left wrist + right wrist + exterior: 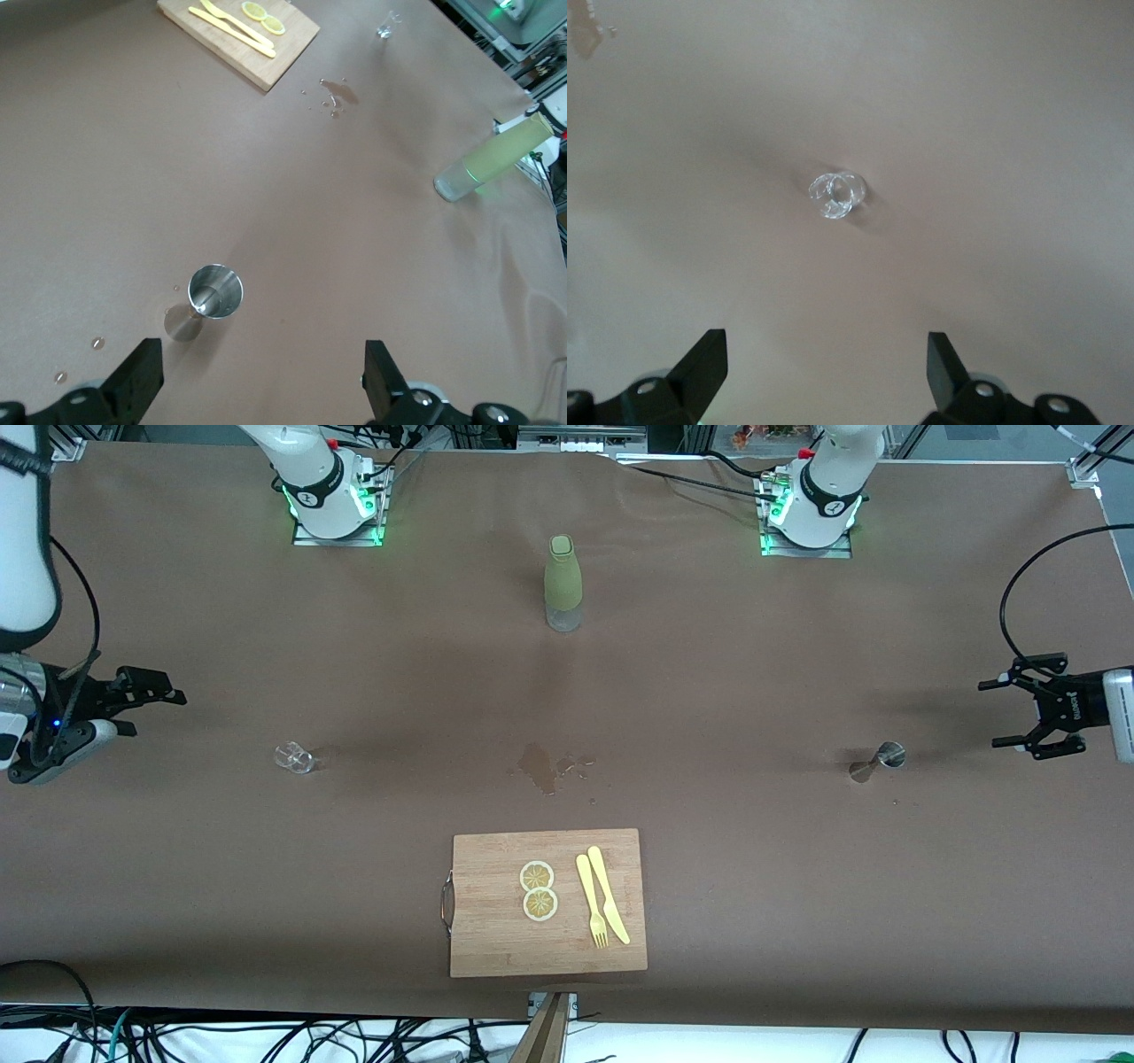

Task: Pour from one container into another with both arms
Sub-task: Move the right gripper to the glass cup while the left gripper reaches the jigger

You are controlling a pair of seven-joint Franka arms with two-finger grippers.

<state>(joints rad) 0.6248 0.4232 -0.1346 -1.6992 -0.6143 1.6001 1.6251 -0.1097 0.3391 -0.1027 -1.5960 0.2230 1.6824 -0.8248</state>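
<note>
Left tool [1010, 713]: up over the brown bench [797, 886] at the left arm's end, fingers [133, 376] spread wide, holding nothing.
Right tool [164, 700]: over the right arm's end of the bench, fingers [700, 363] spread just as wide, also empty (a mirror pair, these two).
Small steel jigger cup [881, 758]: on the bench near the left tool, toward the middle, apart from the fingers.
Small clear glass cup [293, 757]: on the bench out ahead of the right tool, toward the middle, untouched.
Tall green bottle with clear base [562, 582]: upright between the two arm bases.
Wet spill patch [545, 766]: mid-bench, between jigger and glass.
Wooden cutting board [496, 939]: nearer the front camera than the spill, carrying two lemon slices [538, 890] and a yellow plastic fork and knife [602, 906].
</note>
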